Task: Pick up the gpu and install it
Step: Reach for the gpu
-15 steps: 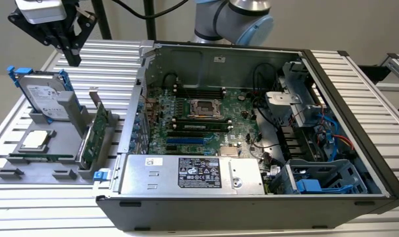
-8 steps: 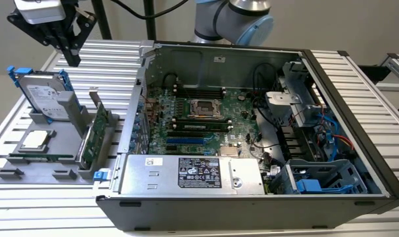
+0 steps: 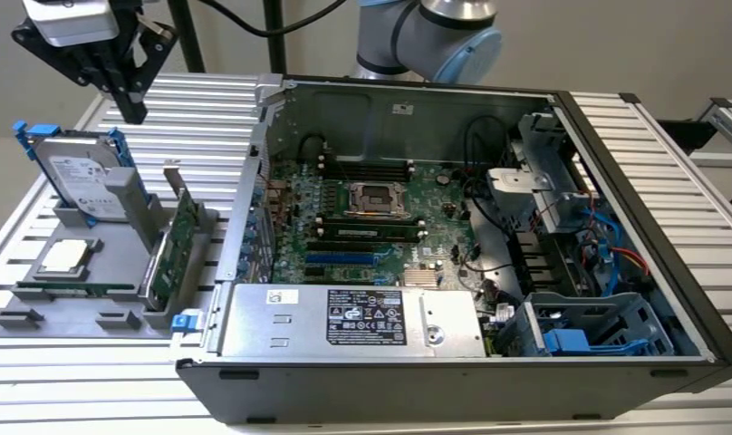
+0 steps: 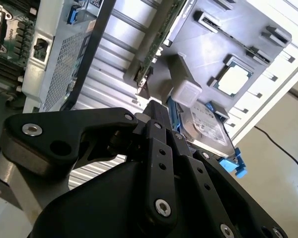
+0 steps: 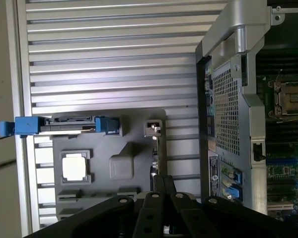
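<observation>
The gpu (image 3: 177,237) is a green card standing on its long edge in a slot of the grey parts tray (image 3: 52,319), beside the open computer case (image 3: 463,390) on the exterior view's left. Its silver bracket end points to the back. It shows edge-on in both wrist views (image 4: 158,42) (image 5: 155,151). My gripper (image 3: 133,112) hangs well above the back of the tray, shut with nothing between its black fingers (image 4: 159,116). In the first wrist view the gripper (image 5: 164,181) lines up over the card's thin edge, clear of it.
The tray also carries a silver hard drive with blue rails (image 3: 82,174), a processor chip (image 3: 66,258) and a memory stick (image 3: 73,290). Inside the case lie the motherboard (image 3: 379,227), a power supply (image 3: 348,319), cables and a drive cage (image 3: 596,331).
</observation>
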{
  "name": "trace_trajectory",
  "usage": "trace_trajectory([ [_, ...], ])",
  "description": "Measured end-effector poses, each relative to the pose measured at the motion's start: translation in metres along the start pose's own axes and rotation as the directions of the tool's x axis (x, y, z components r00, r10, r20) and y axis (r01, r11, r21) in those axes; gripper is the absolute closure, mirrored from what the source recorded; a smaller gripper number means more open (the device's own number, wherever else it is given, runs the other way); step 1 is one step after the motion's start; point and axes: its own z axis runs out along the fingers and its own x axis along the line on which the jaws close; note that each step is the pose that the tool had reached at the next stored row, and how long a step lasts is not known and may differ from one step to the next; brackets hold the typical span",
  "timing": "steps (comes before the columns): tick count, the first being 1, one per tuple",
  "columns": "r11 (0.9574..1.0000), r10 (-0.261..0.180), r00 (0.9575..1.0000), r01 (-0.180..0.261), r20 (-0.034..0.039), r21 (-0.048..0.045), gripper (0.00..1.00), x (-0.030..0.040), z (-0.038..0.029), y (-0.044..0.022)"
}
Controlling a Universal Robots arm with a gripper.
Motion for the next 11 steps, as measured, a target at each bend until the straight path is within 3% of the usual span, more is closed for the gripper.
trace_trajectory([
  [11, 1.0, 0.0, 1.0, 0.0, 0.0001, 0.0, 1.0, -0.0003, -0.0002, -0.0039],
])
